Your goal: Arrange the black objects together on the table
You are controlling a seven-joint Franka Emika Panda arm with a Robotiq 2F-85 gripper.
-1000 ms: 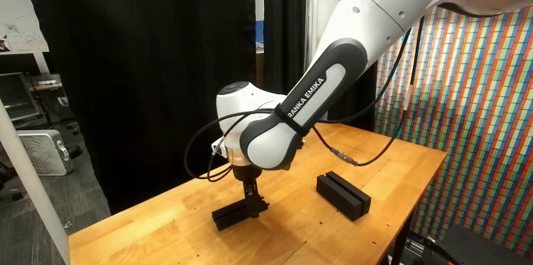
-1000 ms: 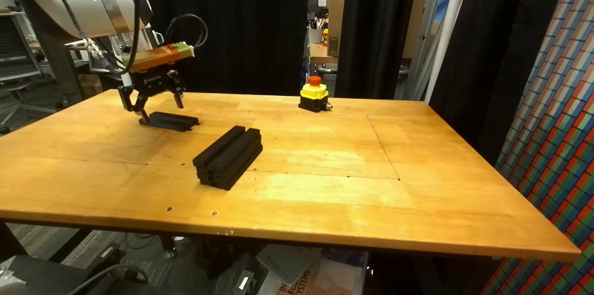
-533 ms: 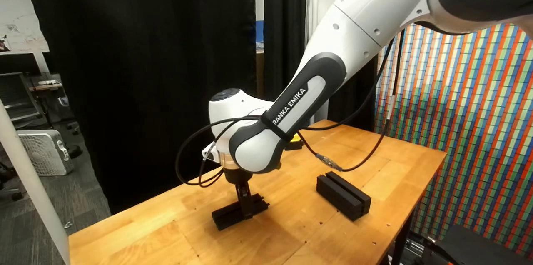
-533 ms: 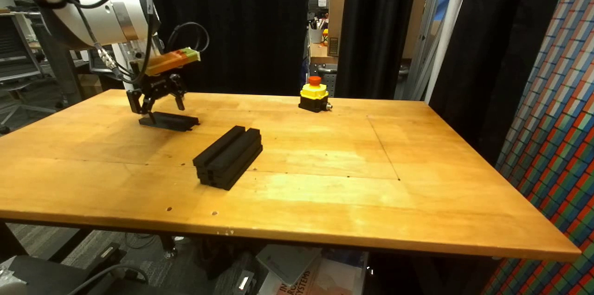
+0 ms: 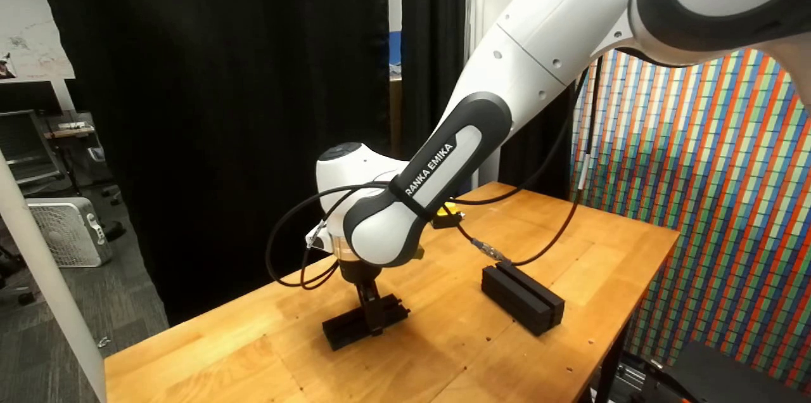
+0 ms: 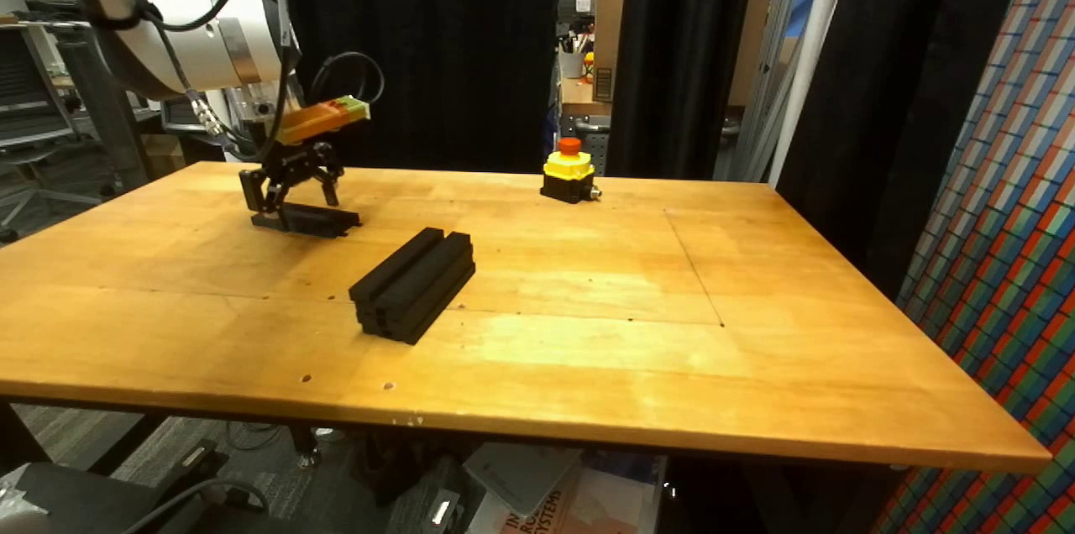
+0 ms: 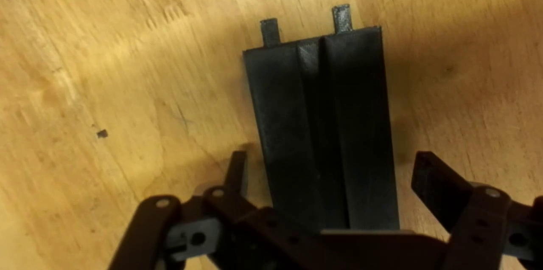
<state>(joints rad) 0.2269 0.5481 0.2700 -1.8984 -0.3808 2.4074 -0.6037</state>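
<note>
A single grooved black object (image 7: 288, 104) lies flat on the table (image 6: 638, 366), two small tabs sticking out of its end. My gripper (image 7: 330, 157) is open above it in the wrist view, one finger on either side and wood showing in both gaps. In both exterior views the gripper (image 6: 306, 211) reaches down close over that black object (image 6: 327, 221); whether a fingertip touches the wood I cannot tell. The remaining black objects (image 6: 411, 290) form a compact block, long sides together and stacked in layers, also seen in an exterior view as a dark block (image 5: 521, 298).
A yellow box with a red button (image 6: 569, 167) stands at the back of the table. From the arm a cable connector (image 5: 488, 249) hangs close to the block in an exterior view. Black curtains (image 6: 403, 47) hang behind the table.
My gripper has come down over the lone black object and shifted slightly along it, jaws staying open. Neither that object nor the block has moved.
</note>
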